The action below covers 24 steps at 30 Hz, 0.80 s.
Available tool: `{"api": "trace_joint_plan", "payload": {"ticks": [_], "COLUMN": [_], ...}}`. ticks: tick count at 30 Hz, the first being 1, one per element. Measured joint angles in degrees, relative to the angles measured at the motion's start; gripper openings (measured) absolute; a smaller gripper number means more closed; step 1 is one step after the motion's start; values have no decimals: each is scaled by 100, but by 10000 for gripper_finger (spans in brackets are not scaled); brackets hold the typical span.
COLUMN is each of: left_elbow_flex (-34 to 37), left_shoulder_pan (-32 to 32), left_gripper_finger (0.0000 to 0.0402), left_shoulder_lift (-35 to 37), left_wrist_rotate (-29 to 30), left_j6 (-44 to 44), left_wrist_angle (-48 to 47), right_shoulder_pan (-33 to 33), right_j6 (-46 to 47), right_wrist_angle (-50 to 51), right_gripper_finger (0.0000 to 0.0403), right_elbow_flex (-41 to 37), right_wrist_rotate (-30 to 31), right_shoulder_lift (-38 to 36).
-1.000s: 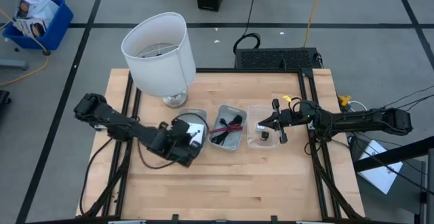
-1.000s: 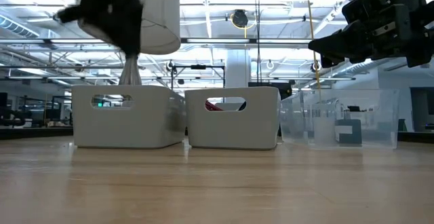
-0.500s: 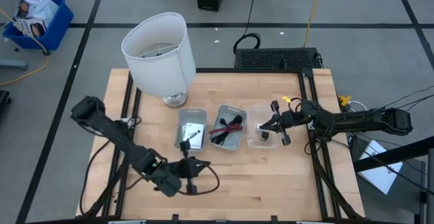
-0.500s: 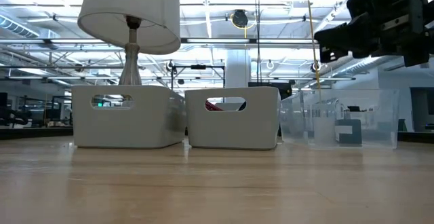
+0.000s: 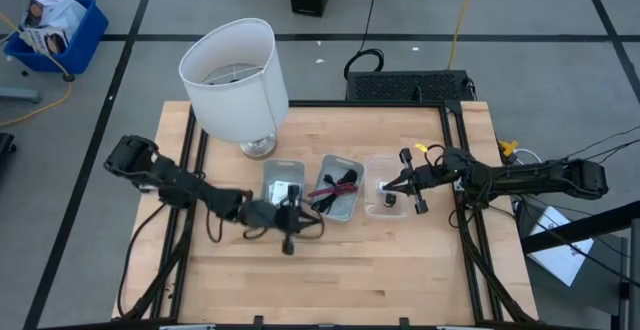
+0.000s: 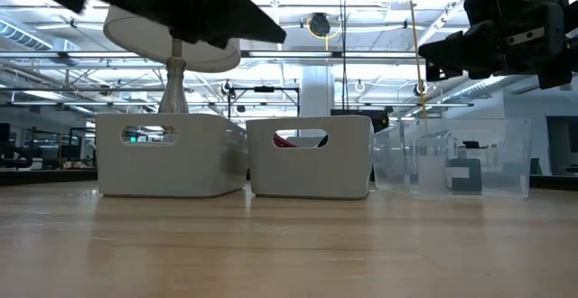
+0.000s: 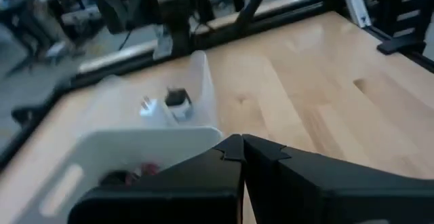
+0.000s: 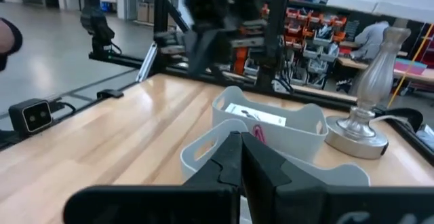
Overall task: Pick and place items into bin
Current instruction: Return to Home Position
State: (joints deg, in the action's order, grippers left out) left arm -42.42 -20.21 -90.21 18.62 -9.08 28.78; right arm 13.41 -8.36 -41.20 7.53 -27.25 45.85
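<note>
Three small bins stand in a row. The left white bin (image 5: 283, 186) holds white packets (image 8: 254, 115). The middle white bin (image 5: 336, 188) holds black and magenta cables (image 5: 335, 185). In the clear bin (image 5: 390, 196) lie a tiny black cube (image 7: 178, 98) and a white plug (image 7: 148, 107). My left gripper (image 5: 300, 220) is shut and empty, just near-side of the left and middle bins, pointing toward the clear bin. My right gripper (image 5: 385, 184) is shut above the clear bin; I see nothing held in it.
A big white lampshade (image 5: 235, 73) on a metal base (image 5: 258, 148) stands just behind the left bin. Bare wooden tabletop (image 5: 340, 270) lies between the bins and the near edge. A black frame (image 5: 455, 220) runs along the table's sides.
My left arm has swung away from the left bin toward the near edge, then come back up to the bins' near side, now pointing right. The packets lie in the left bin. My right gripper has stayed over the clear bin.
</note>
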Motion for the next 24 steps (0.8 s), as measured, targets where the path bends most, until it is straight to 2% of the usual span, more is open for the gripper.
{"api": "trace_joint_plan", "payload": {"ticks": [3,6,9,13,16,18,20,24], "left_elbow_flex": [299,752,1248,2107,2809,3207,3514,3839], "left_shoulder_pan": [476,783,743,236,-84,-109,-62,-88], "left_gripper_finger": [2,1,1,1,1,1,1,0], "left_shoulder_lift": [237,717,1465,2763,3541,3805,3933,4118], "left_wrist_rotate": [-673,-770,-160,892,1326,1604,1721,1601], "left_j6": [-401,-578,-794,-929,-733,-506,-418,-626], "left_wrist_angle": [643,947,1128,1187,1265,1383,1526,1892], "right_shoulder_pan": [0,0,0,4,10,11,13,127], "right_j6": [3,-15,28,182,265,332,390,527], "right_wrist_angle": [-60,-101,-188,-273,-372,-518,-704,-727], "right_gripper_finger": [0,0,0,0,0,0,0,0], "right_elbow_flex": [0,1,0,1,0,2,2,2], "right_wrist_rotate": [-6,-6,-12,-203,-288,-288,-281,-258], "right_shoulder_lift": [1,-1,-49,-174,-275,-308,-309,-309]}}
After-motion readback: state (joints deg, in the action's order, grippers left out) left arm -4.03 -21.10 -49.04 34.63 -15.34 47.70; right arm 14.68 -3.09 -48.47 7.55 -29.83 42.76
